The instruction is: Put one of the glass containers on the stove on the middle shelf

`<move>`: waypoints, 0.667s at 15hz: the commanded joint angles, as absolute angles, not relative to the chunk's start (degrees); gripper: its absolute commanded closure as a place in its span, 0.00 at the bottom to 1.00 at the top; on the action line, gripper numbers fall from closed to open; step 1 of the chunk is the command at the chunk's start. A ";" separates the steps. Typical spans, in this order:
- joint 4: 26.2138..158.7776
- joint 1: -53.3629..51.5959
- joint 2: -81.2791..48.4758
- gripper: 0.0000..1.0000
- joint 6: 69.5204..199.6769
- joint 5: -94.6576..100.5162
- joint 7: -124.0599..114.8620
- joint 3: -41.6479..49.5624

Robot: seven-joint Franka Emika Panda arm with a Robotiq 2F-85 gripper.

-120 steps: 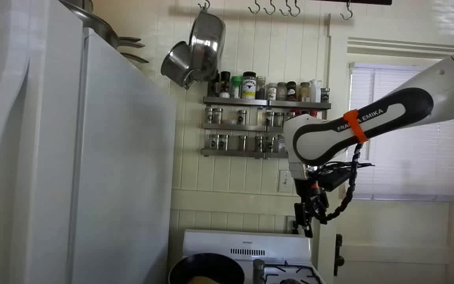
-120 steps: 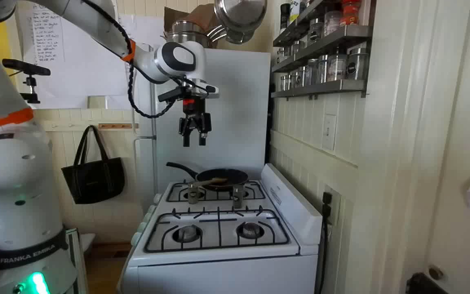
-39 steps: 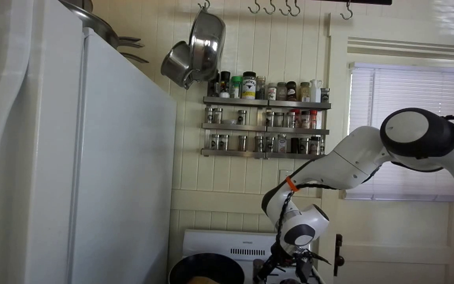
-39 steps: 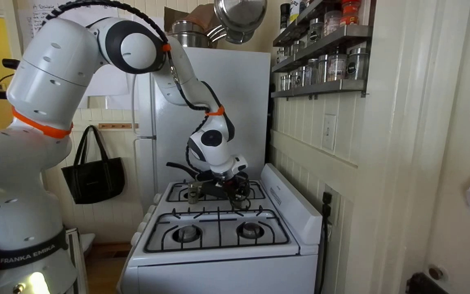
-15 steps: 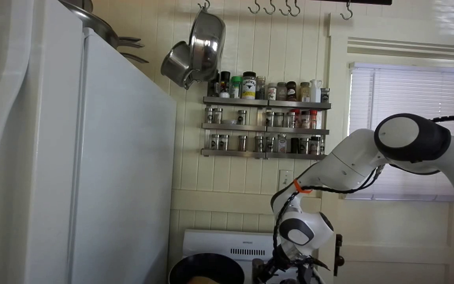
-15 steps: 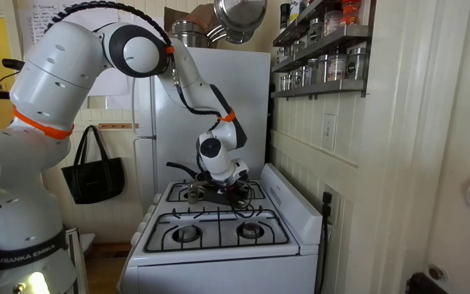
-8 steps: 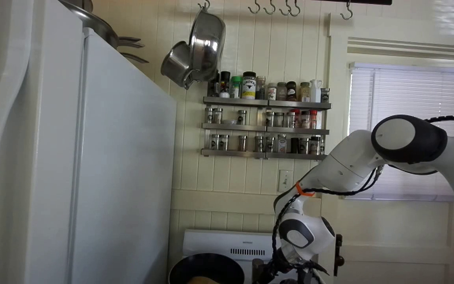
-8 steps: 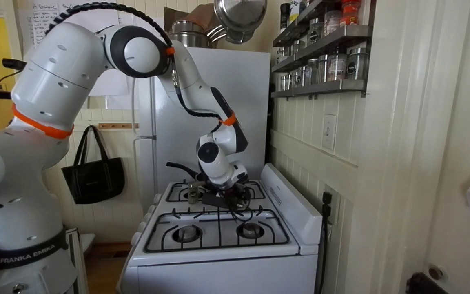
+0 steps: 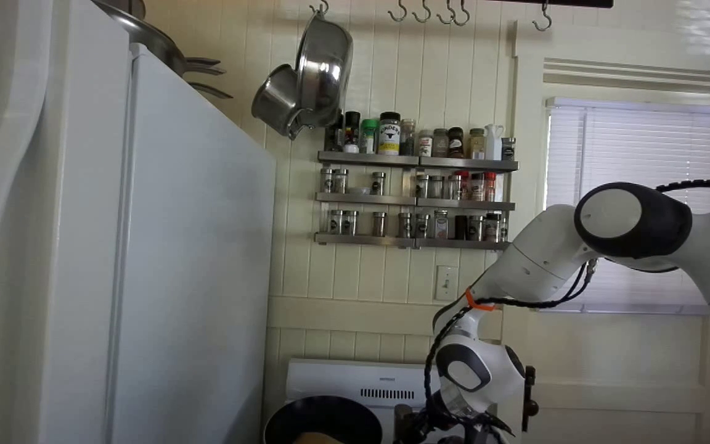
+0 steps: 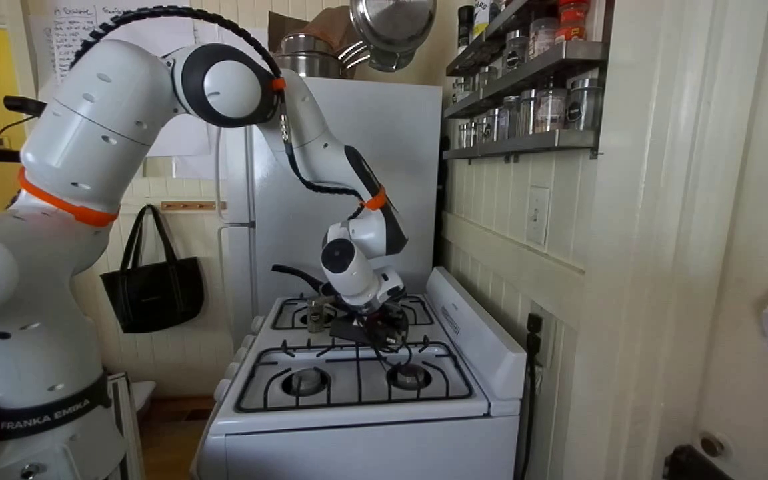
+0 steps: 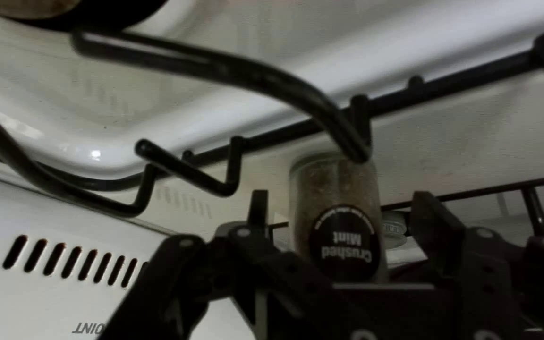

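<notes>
A glass jar labelled "Crushed Mint" [image 11: 333, 198] stands on the white stove [image 10: 371, 433], appearing upside down in the wrist view. My gripper [image 11: 342, 212] is open around it, one finger on each side with a gap. In an exterior view the gripper [image 10: 384, 327] is low over the stove and hides this jar; in an exterior view the jar [image 9: 402, 419] shows left of the gripper. A second glass jar [image 10: 315, 317] stands nearer the stove's front knobs. The middle shelf [image 9: 365, 198] holds small jars, with gaps on its left half; it also shows in an exterior view [image 10: 567, 60].
A black pan [image 9: 324, 413] with a wooden utensil sits on the stove beside the jars. Black burner grates [image 11: 234, 75] lie close to the gripper. The stove's back panel [image 10: 474, 327] rises behind. A tall white refrigerator [image 10: 351, 173] and hanging pots [image 9: 324, 68] are nearby.
Since eight seconds ago, my gripper has come down from above the stove to the jar. Over the last second the wrist has lowered and tilted slightly; the second jar has not moved.
</notes>
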State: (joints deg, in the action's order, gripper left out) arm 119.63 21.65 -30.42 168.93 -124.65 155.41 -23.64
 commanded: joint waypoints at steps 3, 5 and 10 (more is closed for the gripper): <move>118.96 16.12 -29.52 0.36 165.10 -130.07 158.26 -16.99; 118.96 14.66 -29.39 0.42 163.74 -130.98 158.26 -15.29; 119.26 12.84 -29.49 0.68 164.49 -132.95 158.11 -14.17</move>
